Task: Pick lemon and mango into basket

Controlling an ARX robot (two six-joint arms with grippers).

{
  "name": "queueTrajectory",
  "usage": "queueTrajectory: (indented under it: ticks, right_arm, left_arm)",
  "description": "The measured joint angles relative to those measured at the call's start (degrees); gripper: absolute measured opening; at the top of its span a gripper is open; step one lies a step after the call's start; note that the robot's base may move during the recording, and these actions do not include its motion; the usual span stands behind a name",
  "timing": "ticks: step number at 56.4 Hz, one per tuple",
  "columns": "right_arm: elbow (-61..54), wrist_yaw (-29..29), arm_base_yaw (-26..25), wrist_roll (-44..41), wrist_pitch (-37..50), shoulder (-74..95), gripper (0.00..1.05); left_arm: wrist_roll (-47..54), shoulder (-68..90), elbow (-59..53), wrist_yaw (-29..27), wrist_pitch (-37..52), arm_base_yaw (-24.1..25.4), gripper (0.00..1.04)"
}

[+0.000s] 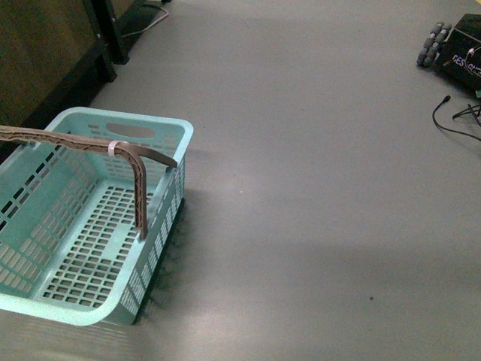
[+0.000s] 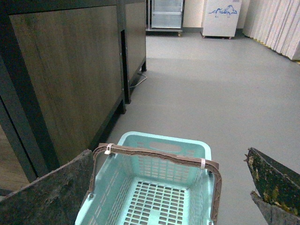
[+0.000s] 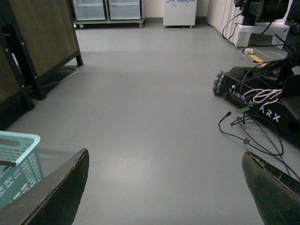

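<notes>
Left gripper [image 2: 168, 152]: fingers [image 2: 51, 197] spread wide, nothing clamped; it hangs above the light teal basket [image 1: 71, 310]. Right gripper [image 3: 165, 153]: fingers [image 3: 56, 197] also wide apart, holding nothing; it is over bare grey floor [image 1: 316, 188], with the basket's corner toward the robot's left of it. Basket sits on the floor at the robot's front left; brown swing handle [image 1: 139, 188] raised across it, white tie [image 1: 113, 147] on the handle; dark wooden cabinet [image 2: 65, 70] beyond the basket; wheeled robot base [image 3: 241, 79] with loose cables [image 3: 263, 96] far to the right.
</notes>
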Motion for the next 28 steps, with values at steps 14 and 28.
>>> queueTrajectory:
  ticks: [14,28]
  right_arm:
    - [0.0,0.0,0.0,0.0,0.0,0.0,0.96]
    - [0.0,0.0,0.0,0.0,0.0,0.0,0.96]
  left_arm:
    - [0.0,0.0,0.0,0.0,0.0,0.0,0.98]
    - [0.0,0.0,0.0,0.0,0.0,0.0,0.98]
